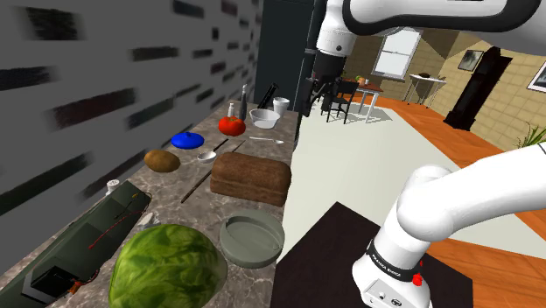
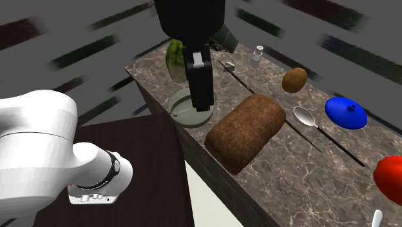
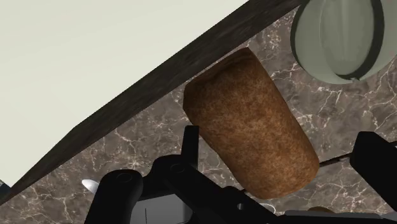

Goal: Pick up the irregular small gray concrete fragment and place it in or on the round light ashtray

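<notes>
Grey fragment (image 1: pixel 114 185), probably the small pale lump at frame left, sits untouched on the worktop (image 1: pixel 175 206), well apart from the round ashtray (image 1: pixel 252 238) at lower centre. Fingers (image 3: pixel 375 156) spread apart and empty. The gripper (image 3: pixel 283 149) hangs high over the brown loaf (image 1: pixel 251 177), likely to clear clutter.

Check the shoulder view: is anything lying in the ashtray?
No: the round ashtray beside the lettuce shows only its own bare floor inside the rim.
</notes>
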